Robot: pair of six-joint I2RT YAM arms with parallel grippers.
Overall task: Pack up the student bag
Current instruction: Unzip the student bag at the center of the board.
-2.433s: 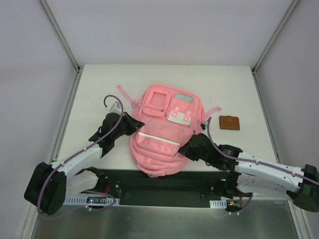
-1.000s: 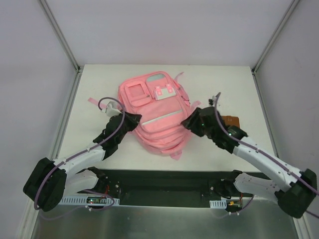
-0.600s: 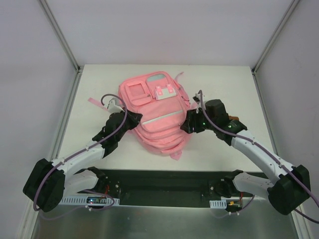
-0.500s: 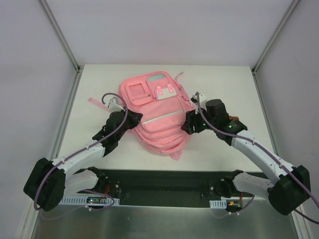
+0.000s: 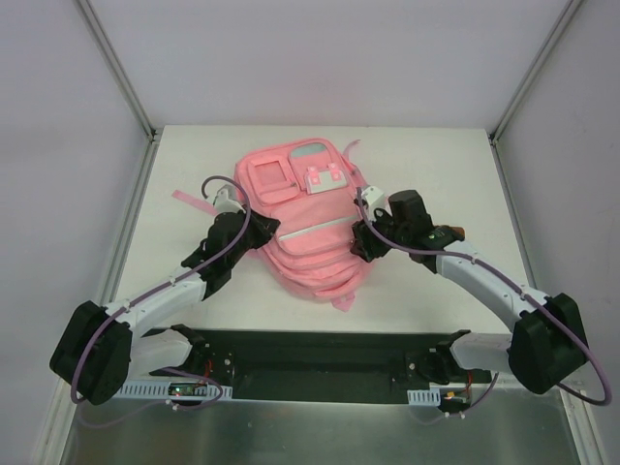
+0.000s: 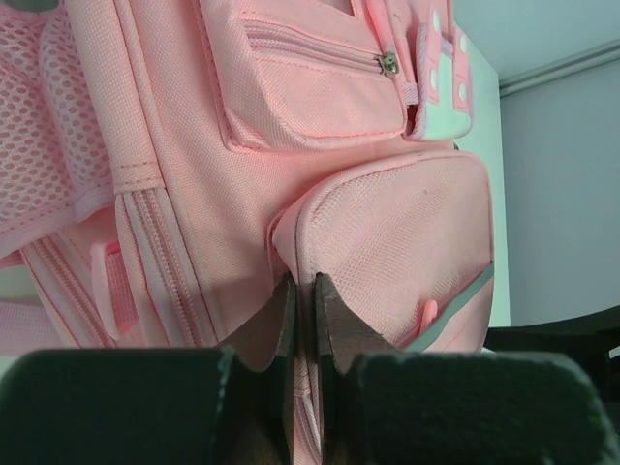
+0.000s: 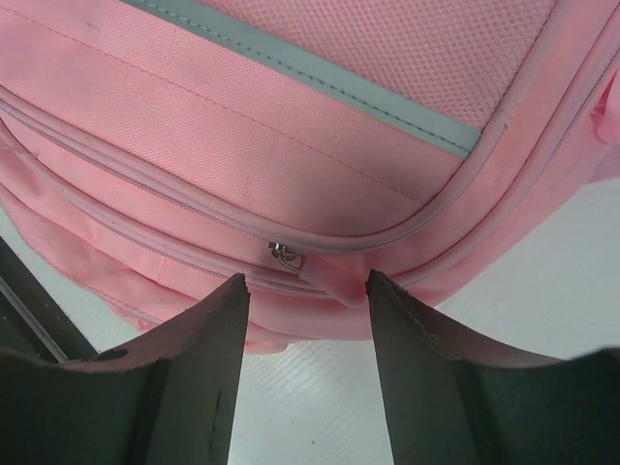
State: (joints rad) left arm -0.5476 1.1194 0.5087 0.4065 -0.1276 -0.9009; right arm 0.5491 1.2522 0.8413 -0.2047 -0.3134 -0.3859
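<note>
Jaws of left gripper pinching shut on student bag left side; right gripper jaws standing open, facing zip pull on bag's right side.

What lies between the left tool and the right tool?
The large pink fabric backpack spans from left tool to right tool, shown in the top external view.
</note>
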